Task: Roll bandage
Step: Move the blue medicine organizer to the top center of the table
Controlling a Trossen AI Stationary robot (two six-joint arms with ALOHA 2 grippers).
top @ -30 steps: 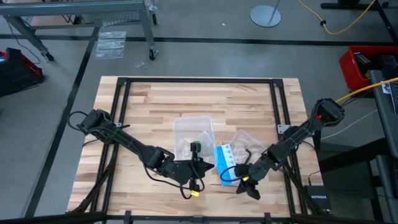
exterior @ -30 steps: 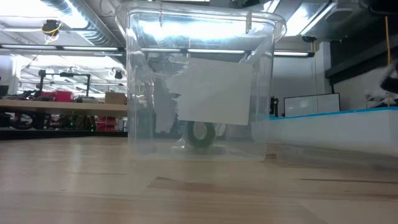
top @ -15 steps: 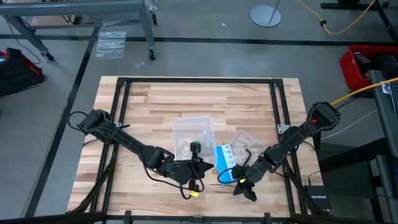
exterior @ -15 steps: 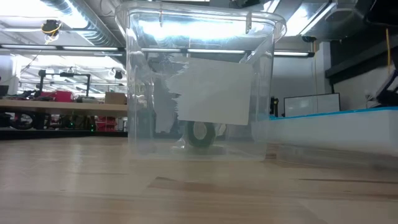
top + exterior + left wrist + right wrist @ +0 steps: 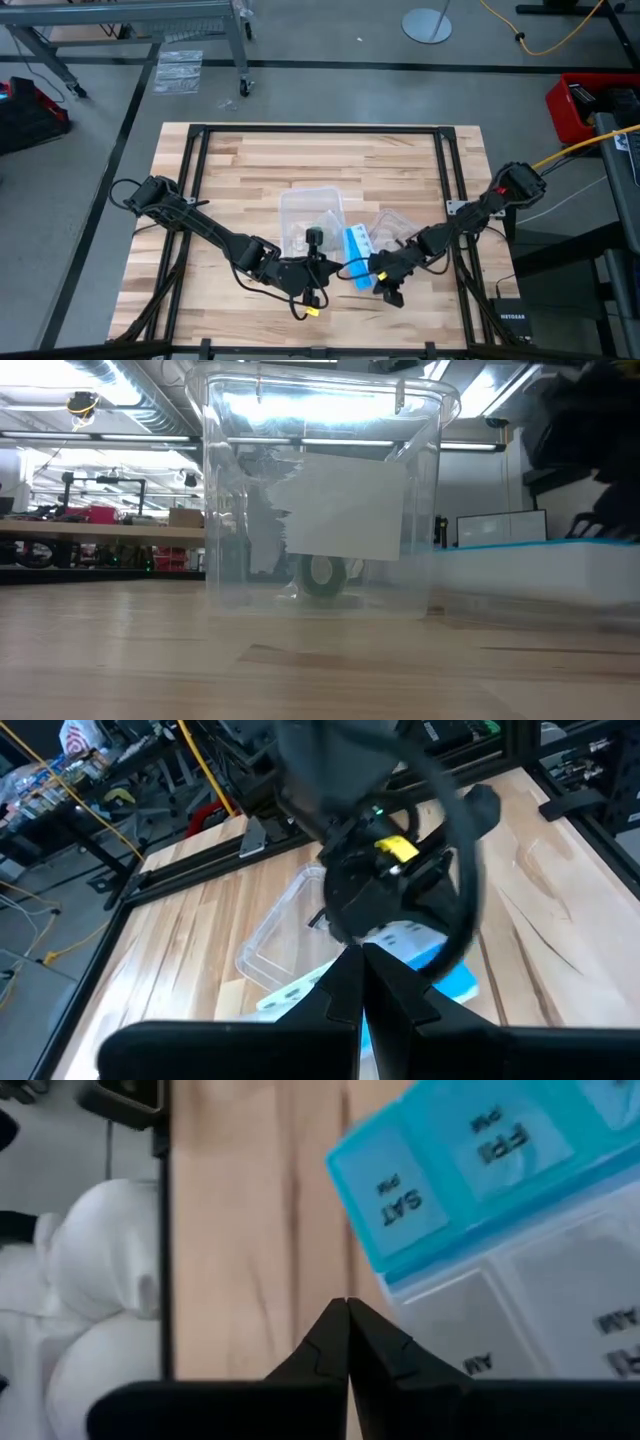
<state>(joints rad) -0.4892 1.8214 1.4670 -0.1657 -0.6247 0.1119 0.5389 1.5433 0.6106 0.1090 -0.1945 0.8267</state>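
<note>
The dark green bandage (image 5: 322, 574) is a small roll. It rests on the floor of a clear plastic tub (image 5: 311, 196) at mid-table and also shows in the high view (image 5: 315, 237). My left gripper (image 5: 322, 270) is shut and empty just near-side of the tub, its fingertips (image 5: 362, 952) pointing toward my other arm. My right gripper (image 5: 378, 276) is shut, its tips (image 5: 347, 1304) low over the wood at the near right edge of a blue-and-white day-labelled box (image 5: 355, 254). My right gripper's shut fingertips (image 5: 347, 1312) point down at the bare wood right beside the blue corner of the box (image 5: 400, 1200). I cannot tell whether they touch the box. My left gripper touches nothing.
A clear plastic tray or lid lies right of the box. The box also shows in the low view (image 5: 530, 565) and the left wrist view (image 5: 445, 982). Black frame rails (image 5: 455, 200) run along the table's sides. Bare wood lies toward the far edge.
My right gripper has moved toward the table's left and a little toward the far edge, from the near right of the box to its edge. The box looks nudged slightly toward the left. My left gripper has kept still.
</note>
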